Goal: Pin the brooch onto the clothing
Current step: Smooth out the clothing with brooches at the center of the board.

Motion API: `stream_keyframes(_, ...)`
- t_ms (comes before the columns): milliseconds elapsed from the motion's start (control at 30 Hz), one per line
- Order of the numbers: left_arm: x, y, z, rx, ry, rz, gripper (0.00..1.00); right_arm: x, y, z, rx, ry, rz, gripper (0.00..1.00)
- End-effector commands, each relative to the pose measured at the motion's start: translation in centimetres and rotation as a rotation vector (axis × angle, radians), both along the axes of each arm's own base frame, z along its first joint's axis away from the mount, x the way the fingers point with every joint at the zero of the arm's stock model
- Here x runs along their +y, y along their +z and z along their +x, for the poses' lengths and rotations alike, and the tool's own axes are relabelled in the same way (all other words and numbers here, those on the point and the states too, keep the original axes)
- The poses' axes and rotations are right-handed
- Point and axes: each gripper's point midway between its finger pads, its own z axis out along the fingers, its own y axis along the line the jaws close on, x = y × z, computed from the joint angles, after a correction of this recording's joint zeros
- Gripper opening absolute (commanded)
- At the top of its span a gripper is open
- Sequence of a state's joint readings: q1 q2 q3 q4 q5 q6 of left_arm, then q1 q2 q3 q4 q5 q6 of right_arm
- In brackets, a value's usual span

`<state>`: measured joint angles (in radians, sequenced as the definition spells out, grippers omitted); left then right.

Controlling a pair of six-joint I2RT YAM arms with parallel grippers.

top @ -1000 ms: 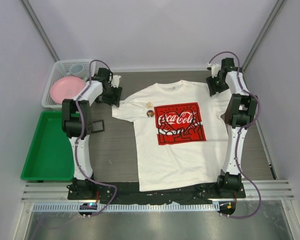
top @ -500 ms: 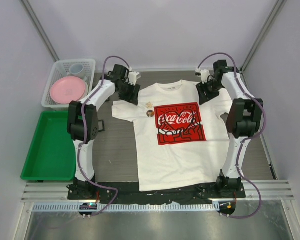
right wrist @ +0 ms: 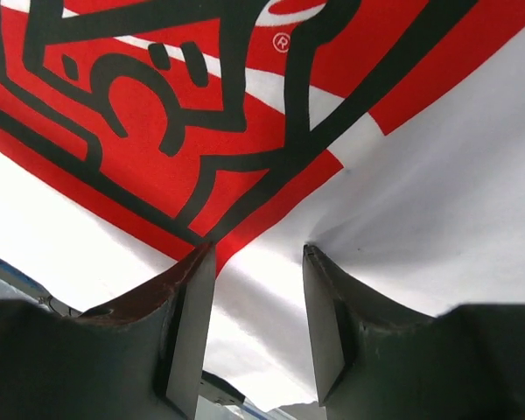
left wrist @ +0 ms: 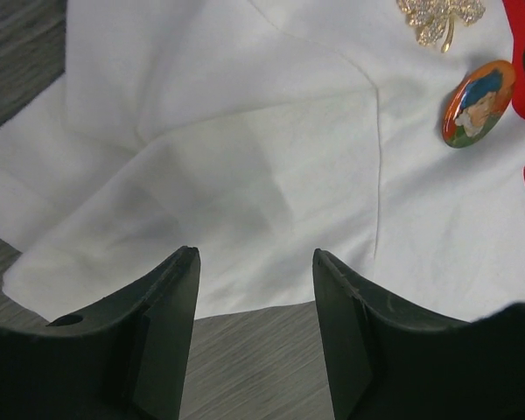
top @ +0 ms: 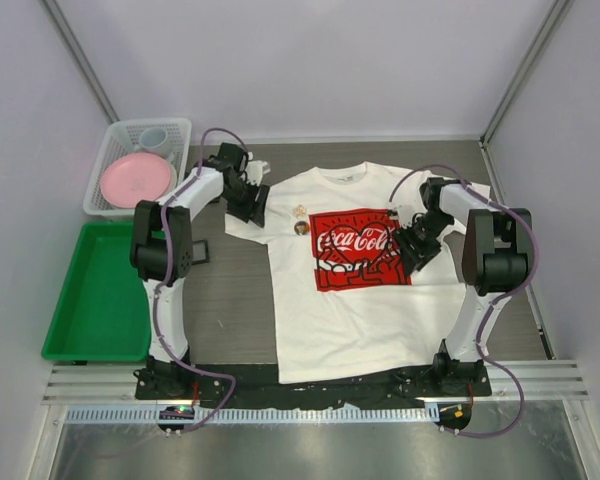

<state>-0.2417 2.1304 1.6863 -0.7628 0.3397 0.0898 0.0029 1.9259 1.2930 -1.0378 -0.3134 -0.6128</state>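
Left gripper point(left wrist: 255, 262) hangs with its jaws apart and nothing between them, just above the shirt's sleeve point(left wrist: 201, 175) on the side toward the table's left edge. The right gripper point(right wrist: 258, 262) is also spread and empty, very low over the corner of the red print point(right wrist: 157, 87) nearest the right edge, where the cloth puckers at its fingertips. The shirt point(top: 350, 320) lies flat mid-table point(top: 230, 300), collar toward the far edge and hem at the near edge. A gold clover brooch point(left wrist: 439, 16) and a round badge point(left wrist: 479, 103) rest on its chest beside the print. I cannot tell whether either is fastened. The main risk is cloth dragging. If the right jaws close or slide here, they could bunch the fabric and wrinkle the chest. A tug on the sleeve could shift the same cloth, so an unfastened brooch might slide or tip. Loose, rumpled fabric would also give a pin little to bite into.
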Motion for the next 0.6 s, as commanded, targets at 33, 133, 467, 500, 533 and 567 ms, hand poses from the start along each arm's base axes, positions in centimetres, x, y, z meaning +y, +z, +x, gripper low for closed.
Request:
stream_keyframes(33,-1.1,7.2,5.7,-0.253,0.018,-0.082,0.59,0.2,3.3,3.9,-0.137,0.031,0.022,0.51)
stream_keyframes(133,-0.9,6.6,8.5,-0.24,0.05,-0.044,0.59,1.1,5.9,8.4,-0.237,0.002,0.067,0.52)
stream_keyframes(467,-1.5,2.5,11.3,-0.185,0.104,-0.061,0.55,-3.1,7.4,19.9,-0.482,-0.208,-0.038,0.5)
stream_keyframes(500,-1.3,2.2,11.4,-0.188,0.107,-0.054,0.55,-3.4,7.3,20.8,-0.506,-0.216,-0.047,0.49)
stream_keyframes(533,-0.9,1.7,11.5,-0.186,0.118,-0.031,0.54,-3.8,6.8,21.5,-0.514,-0.222,-0.06,0.49)
stream_keyframes(567,-0.8,1.3,11.6,-0.178,0.148,-0.023,0.53,-4.3,6.5,21.9,-0.521,-0.229,-0.084,0.49)
